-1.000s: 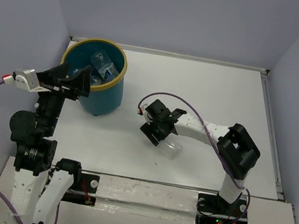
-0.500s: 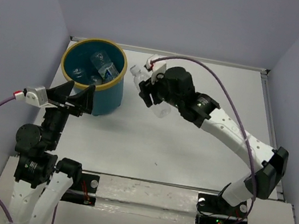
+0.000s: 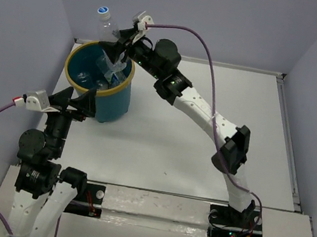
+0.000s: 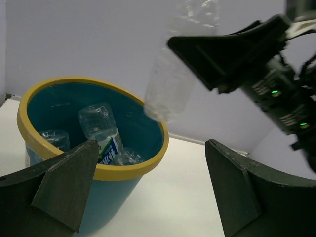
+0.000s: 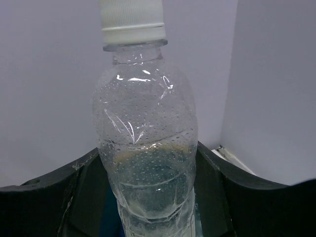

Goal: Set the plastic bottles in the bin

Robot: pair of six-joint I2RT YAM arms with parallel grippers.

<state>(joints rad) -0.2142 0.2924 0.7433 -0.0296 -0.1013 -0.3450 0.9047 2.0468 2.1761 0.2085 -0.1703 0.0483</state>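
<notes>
Noted shift since half a second back: right gripper (image 3: 116,46) up from beside the bin (image 3: 117,102) to above its far rim, bottle (image 3: 106,25) carried along. Found jaws closed snug on that bottle's lower body, white cap (image 5: 132,19) up, base over the bin's mouth, above the rim, not inside. Counted one held bottle, clear.

Counted three more inside the bin from the left wrist view: labelled bottle (image 4: 101,131) leaning on the inner wall, clear bottle (image 4: 52,140) by the bin's left wall, crumpled bottle (image 4: 126,157) low against the near wall. Could not tell whether more lie under them. Counted one bin.

Located left gripper (image 3: 78,103) just beside the bin's near side, jaws spread wide, holding nothing.
</notes>
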